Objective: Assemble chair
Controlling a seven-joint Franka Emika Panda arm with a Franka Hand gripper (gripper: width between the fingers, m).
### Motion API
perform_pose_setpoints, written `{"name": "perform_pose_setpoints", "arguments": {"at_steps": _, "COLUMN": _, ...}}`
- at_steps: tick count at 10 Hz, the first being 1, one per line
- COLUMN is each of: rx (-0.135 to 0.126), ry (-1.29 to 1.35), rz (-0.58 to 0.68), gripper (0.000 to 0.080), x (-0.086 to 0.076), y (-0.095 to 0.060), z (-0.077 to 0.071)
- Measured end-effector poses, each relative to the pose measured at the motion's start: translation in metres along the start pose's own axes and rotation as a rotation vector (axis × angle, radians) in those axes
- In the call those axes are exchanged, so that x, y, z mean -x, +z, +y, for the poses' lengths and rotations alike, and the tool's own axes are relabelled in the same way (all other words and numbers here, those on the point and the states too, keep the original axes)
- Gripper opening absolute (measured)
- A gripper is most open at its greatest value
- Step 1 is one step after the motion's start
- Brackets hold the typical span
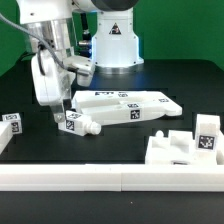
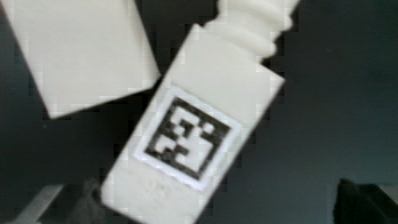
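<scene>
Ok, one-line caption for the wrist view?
Open pincer above a tagged white chair leg with a ribbed peg end, another white piece beside it.

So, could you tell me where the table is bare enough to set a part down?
Bare table lies between the marker board and the rail, and behind the board on the exterior view's right. It is crowded around the gripper and leg.

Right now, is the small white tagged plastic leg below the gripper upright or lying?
Lying flat: white plastic leg rests lengthwise on black table, tag up.
</scene>
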State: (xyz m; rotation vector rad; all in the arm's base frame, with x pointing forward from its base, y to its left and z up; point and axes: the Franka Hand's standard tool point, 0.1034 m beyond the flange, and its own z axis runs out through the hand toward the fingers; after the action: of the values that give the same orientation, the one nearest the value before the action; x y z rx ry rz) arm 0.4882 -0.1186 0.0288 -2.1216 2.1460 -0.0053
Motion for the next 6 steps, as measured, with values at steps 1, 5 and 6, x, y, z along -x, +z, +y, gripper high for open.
{"name": "perform_pose_setpoints", "arguments": {"at_steps": 1, "rx": -0.014, "ry": -0.006, "rz": 0.02, "gripper": 0.0649, "x": 0.0003, "y": -0.0004, "z": -0.0021}}
{"name": "perform_pose_setpoints", "arguments": {"at_steps": 5, "rx": -0.022, "ry": -0.009, "rz": 0.028, "gripper": 0.0649, "x": 0.0011, "y": -0.0021, "z": -0.0042}}
{"name": "perform_pose_setpoints", "arguments": {"at_steps": 6, "rx": -0.033, "ry": -0.011, "rz": 0.025, "gripper": 0.0649, "x": -0.0009, "y": -0.0077, "z": -0.0073}}
